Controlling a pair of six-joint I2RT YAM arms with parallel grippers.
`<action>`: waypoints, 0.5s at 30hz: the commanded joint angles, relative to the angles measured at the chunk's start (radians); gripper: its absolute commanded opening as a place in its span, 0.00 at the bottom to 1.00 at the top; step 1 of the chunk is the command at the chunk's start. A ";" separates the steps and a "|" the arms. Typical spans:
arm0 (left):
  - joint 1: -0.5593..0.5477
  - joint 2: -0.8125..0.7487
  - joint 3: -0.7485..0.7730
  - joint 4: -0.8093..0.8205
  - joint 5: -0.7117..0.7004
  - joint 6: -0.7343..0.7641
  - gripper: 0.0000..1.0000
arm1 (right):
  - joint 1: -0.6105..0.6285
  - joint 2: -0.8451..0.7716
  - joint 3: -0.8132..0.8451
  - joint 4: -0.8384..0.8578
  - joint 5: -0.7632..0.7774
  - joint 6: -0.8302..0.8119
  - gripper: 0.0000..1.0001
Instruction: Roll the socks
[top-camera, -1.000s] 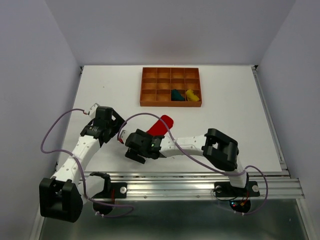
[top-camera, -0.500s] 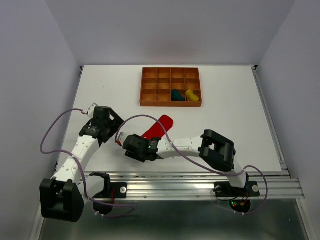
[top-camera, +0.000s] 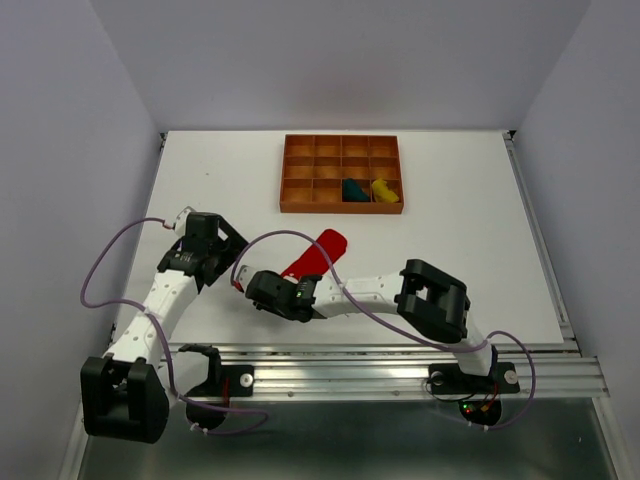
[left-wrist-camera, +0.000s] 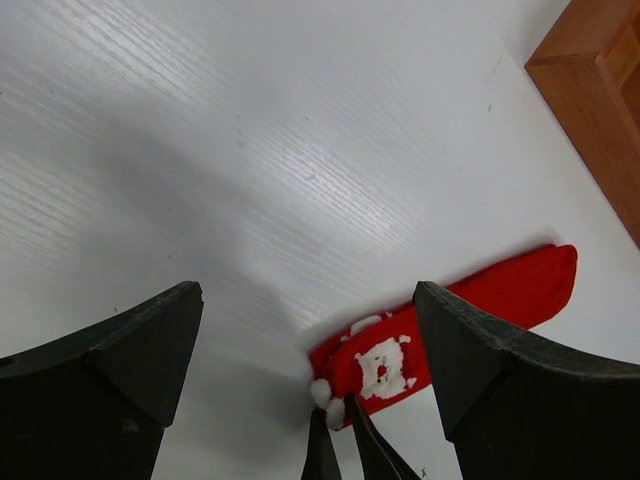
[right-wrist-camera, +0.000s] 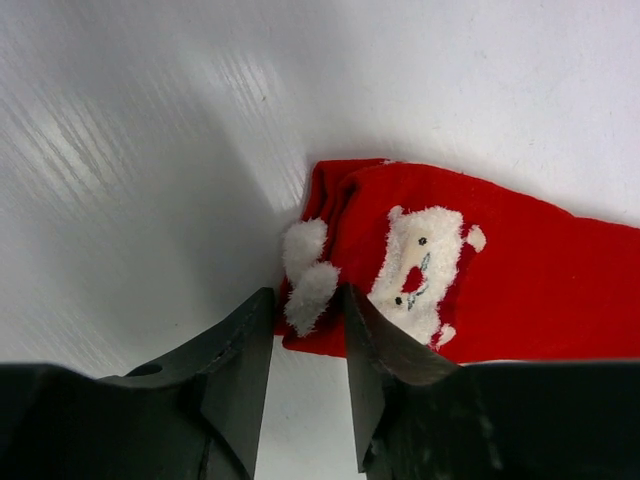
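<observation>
A red sock (top-camera: 318, 250) with a white Santa patch lies flat on the white table, running diagonally below the tray. My right gripper (top-camera: 280, 283) is at its lower cuff end. In the right wrist view the narrowed jaws of the right gripper (right-wrist-camera: 308, 300) pinch the cuff corner of the red sock (right-wrist-camera: 520, 270) with its white pompoms between them. My left gripper (top-camera: 222, 245) stands wide open to the left, facing the red sock (left-wrist-camera: 480, 300) with nothing between its fingers. A rolled teal sock (top-camera: 353, 189) and a rolled yellow sock (top-camera: 384, 190) sit in the tray.
The orange-brown gridded tray (top-camera: 290, 205) stands at the back middle of the table; its corner (left-wrist-camera: 590, 110) shows in the left wrist view. A purple cable (top-camera: 100, 270) loops beside the left arm. The metal rail (top-camera: 380, 370) runs along the near edge.
The right gripper has shifted slightly left along the sock to the cuff end and its jaws have closed in on the cuff. The left arm has barely moved.
</observation>
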 joint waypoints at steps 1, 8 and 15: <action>0.009 0.010 -0.005 0.018 0.019 0.026 0.99 | 0.008 0.019 -0.030 -0.040 -0.035 0.016 0.36; 0.009 0.018 -0.043 0.058 0.094 0.027 0.99 | -0.017 -0.056 -0.133 -0.039 -0.109 0.025 0.16; -0.007 -0.019 -0.164 0.171 0.284 0.032 0.99 | -0.093 -0.211 -0.248 0.023 -0.383 0.065 0.07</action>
